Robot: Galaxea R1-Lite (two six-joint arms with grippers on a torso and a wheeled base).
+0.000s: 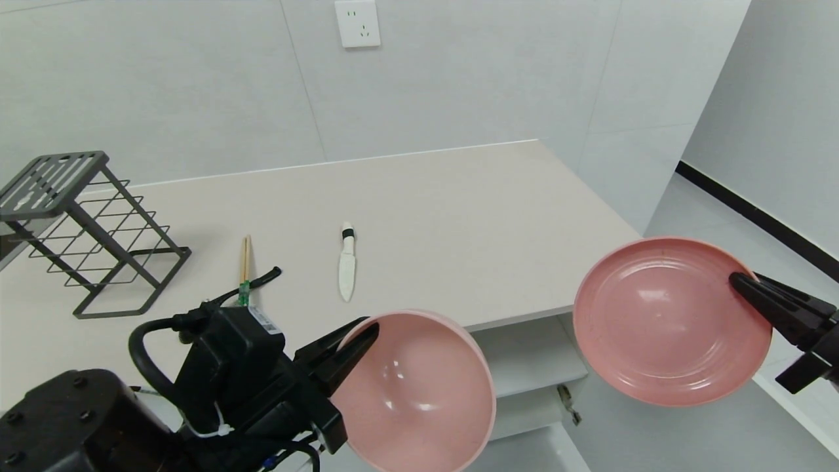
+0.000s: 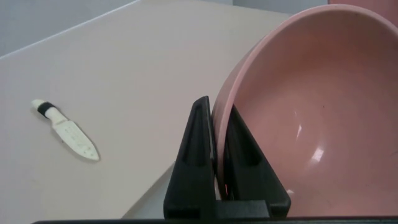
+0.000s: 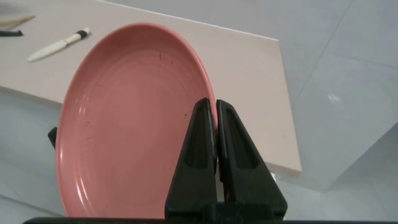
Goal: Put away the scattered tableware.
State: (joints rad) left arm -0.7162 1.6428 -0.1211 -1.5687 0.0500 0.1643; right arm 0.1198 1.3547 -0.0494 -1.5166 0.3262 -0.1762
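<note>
Pink bowl (image 1: 419, 387) in pinch of left hand (image 1: 370, 329), pink plate (image 1: 662, 321) in pinch of right hand (image 1: 737, 279).

The right gripper (image 3: 216, 104) pinches the rim of a pink plate (image 3: 130, 118), one dark finger on each face of the rim. The plate is tilted, its ringed hollow face showing. Beyond it lies a beige counter (image 3: 242, 65), where a white knife (image 3: 59, 45) with a black band rests flat, well apart from the plate. Grey floor (image 3: 348, 81) shows past the counter's edge.

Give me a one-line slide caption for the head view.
Left gripper grips a pink bowl, right gripper a pink plate; knife and chopsticks lie on the counter.
</note>
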